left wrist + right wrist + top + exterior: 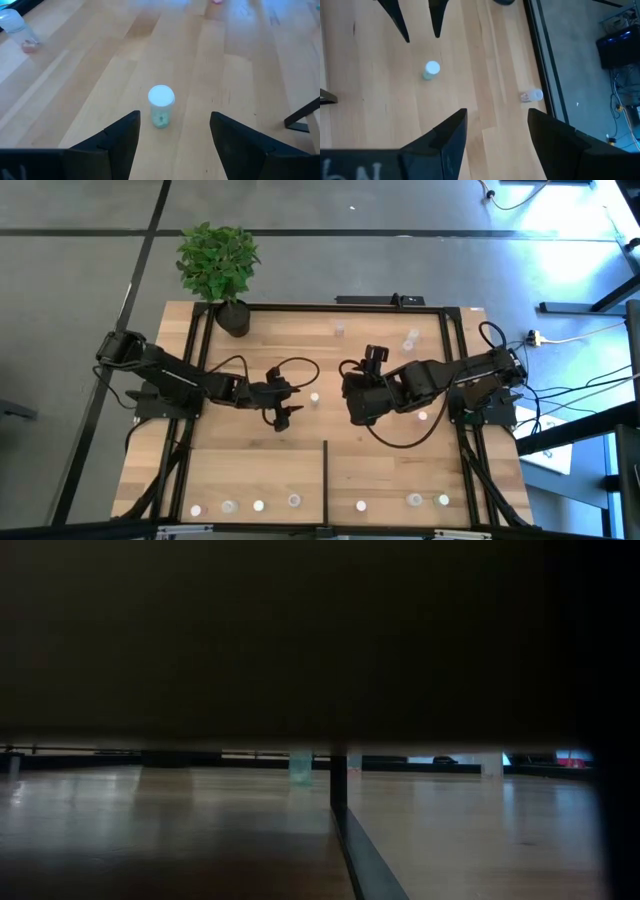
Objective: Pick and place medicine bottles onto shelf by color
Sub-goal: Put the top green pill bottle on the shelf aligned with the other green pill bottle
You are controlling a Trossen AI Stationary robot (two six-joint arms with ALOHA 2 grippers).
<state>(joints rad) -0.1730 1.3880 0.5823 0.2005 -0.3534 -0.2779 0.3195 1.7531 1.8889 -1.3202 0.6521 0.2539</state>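
A small medicine bottle (pixel 161 106) with a white top stands upright on the light-wood shelf (pixel 250 460), also seen in the high view (pixel 314 396). My left gripper (pixel 176 120) is low over the boards, open, its fingers just short of the bottle on either side. My right gripper (pixel 497 112) hangs open higher up, right of that bottle (pixel 431 69), with nothing between its fingers. Another bottle (pixel 531 95) stands upright near the far rail.
Several bottles stand in a row along the near edge (pixel 259 505), split by a short black divider bar (pixel 325 470). More bottles sit near the far right (pixel 410 340). A potted plant (pixel 225 275) stands at the far left corner. Black rails (pixel 455 360) edge the shelf.
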